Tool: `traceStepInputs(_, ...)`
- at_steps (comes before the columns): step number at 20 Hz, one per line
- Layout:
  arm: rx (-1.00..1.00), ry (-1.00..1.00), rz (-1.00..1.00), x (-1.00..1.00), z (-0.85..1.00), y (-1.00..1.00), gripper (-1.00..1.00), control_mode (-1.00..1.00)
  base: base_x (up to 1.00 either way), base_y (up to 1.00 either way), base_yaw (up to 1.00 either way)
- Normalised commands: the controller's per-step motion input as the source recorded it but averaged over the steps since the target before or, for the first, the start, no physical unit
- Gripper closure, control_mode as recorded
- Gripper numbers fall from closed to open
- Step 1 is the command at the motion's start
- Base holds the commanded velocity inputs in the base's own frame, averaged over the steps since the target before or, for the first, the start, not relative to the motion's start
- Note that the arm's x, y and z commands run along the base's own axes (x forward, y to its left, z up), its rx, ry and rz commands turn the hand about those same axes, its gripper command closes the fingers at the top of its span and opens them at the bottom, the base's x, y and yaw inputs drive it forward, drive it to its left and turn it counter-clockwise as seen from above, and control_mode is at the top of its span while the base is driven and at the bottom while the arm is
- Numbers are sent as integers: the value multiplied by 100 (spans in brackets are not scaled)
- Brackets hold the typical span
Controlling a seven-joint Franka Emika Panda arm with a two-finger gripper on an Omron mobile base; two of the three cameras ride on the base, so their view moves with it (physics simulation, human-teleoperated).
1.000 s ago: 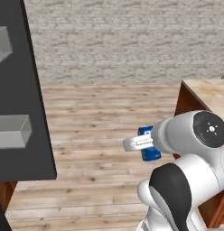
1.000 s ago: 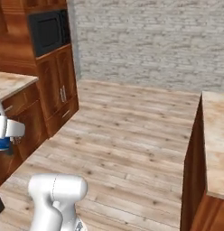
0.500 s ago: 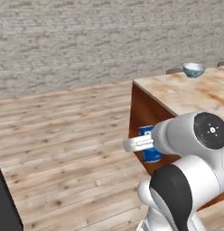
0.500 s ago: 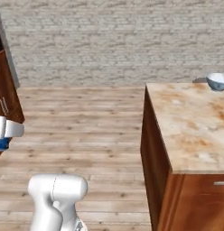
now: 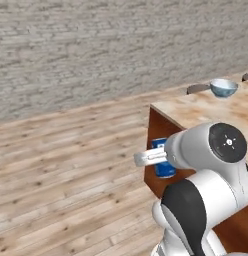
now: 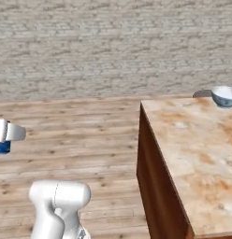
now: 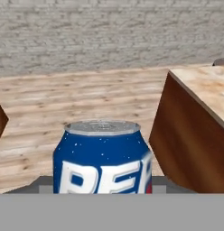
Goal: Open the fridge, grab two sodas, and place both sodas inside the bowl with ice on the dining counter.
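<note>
A blue soda can [image 7: 102,158] with a silver top stands upright close in front of the hand camera, held in my gripper [image 7: 103,182]. From the left base view, the gripper [image 5: 158,159] sticks out from the arm with the blue can [image 5: 166,170] in it, level with the near corner of the dining counter [image 5: 196,110]. At the left edge of the right base view are the gripper [image 6: 3,140] and can [image 6: 2,148]. The pale blue bowl [image 5: 223,87] [image 6: 224,95] sits at the counter's far side. The fridge is out of view.
The beige marble counter [image 6: 192,140] on its brown wood base [image 7: 186,140] takes up the right. Dark round stool tops [image 5: 197,89] [image 6: 202,93] stand behind it near the bowl. A wood plank floor [image 6: 80,135] runs to a grey brick wall [image 5: 96,45].
The whole picture has swung: the base has turned, so the dark fridge door and wood cabinets have left view and the counter with the bowl has come in. The can stays in the gripper.
</note>
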Motion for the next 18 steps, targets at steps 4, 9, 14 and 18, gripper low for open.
traceStepInputs(4,0,0,0,0,0,0,100,100,100,45,-40)
traceStepInputs(9,0,0,0,0,0,0,100,100,100,64,-46)
traceStepInputs(14,0,0,0,0,0,0,100,100,100,70,-46)
traceStepInputs(18,0,0,0,0,0,0,100,100,100,75,-43)
